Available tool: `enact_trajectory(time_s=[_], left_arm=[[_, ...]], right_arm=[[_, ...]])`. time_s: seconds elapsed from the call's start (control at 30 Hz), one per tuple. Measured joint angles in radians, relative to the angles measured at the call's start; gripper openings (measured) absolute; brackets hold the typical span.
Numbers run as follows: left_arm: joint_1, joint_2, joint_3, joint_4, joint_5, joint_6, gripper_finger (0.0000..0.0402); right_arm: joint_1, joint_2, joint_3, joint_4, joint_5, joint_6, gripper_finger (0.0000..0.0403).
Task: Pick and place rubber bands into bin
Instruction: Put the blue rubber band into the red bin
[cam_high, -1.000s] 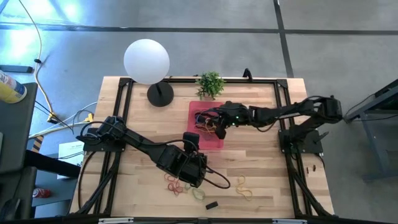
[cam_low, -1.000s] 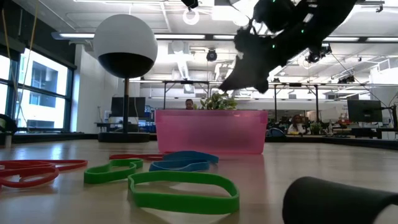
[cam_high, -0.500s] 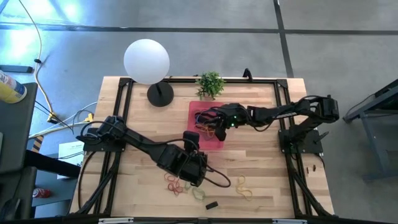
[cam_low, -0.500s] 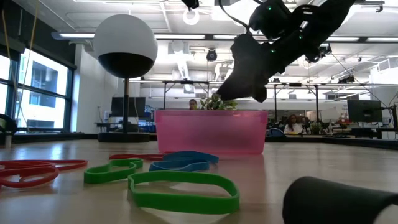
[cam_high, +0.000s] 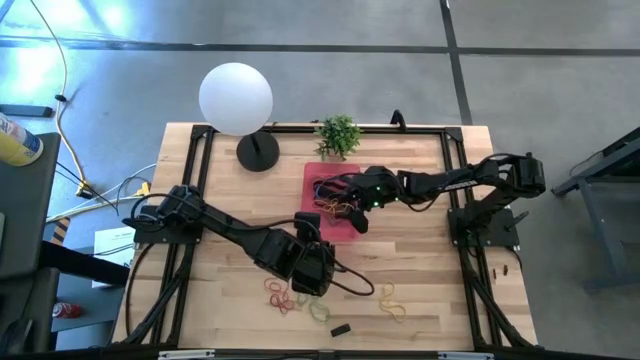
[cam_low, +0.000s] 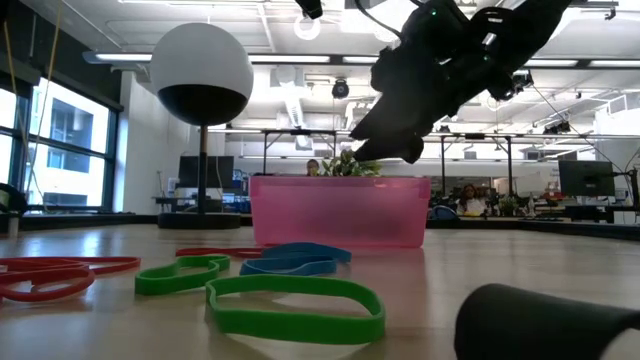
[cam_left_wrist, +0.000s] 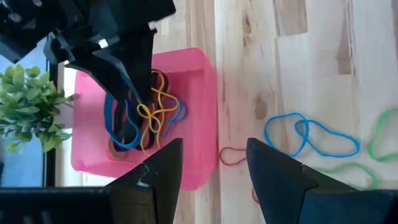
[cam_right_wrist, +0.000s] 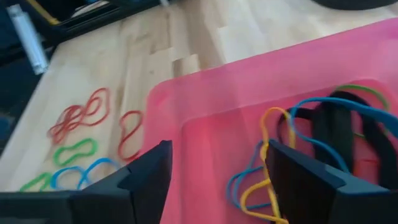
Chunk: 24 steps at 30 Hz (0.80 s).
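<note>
Rubber bands (cam_right_wrist: 298, 155) lie in the bin (cam_right_wrist: 205, 155) just beneath the right gripper's (cam_right_wrist: 214, 180) parted, empty jaws.

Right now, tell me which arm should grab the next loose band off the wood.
Left. Its open tool hovers beside the loose coloured elastic rubber bands; the right tool, open, is over the translucent pink plastic bin.
</note>
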Motion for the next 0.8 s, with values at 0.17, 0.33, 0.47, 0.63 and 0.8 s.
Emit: enact_trajectory(time_s=[0.17, 0.33, 0.47, 0.63, 0.8], left_arm=[[0.0, 0.0, 0.0, 0.0, 0.032, -0.03, 0.0166], [-0.002, 0.0, 0.0, -0.009, 0.048, -0.045, 0.0166], [-0.002, 0.0, 0.0, -0.028, 0.052, -0.045, 0.0166], [-0.003, 0.0, 0.0, -0.085, 0.094, -0.037, 0.0166], [-0.012, 0.001, 0.0, -0.116, 0.111, 0.023, 0.0166]], right_arm=[[0.0, 0.0, 0.0, 0.0, -0.106, -0.018, 0.0252], [0.0, 0.0, 0.0, 0.005, -0.128, -0.04, 0.0252], [0.0, 0.0, 0.0, 0.014, -0.124, -0.041, 0.0252], [0.019, -0.029, 0.0, -0.02, -0.128, -0.036, 0.0252], [0.091, -0.112, 0.0, -0.143, -0.133, -0.037, 0.0252]])
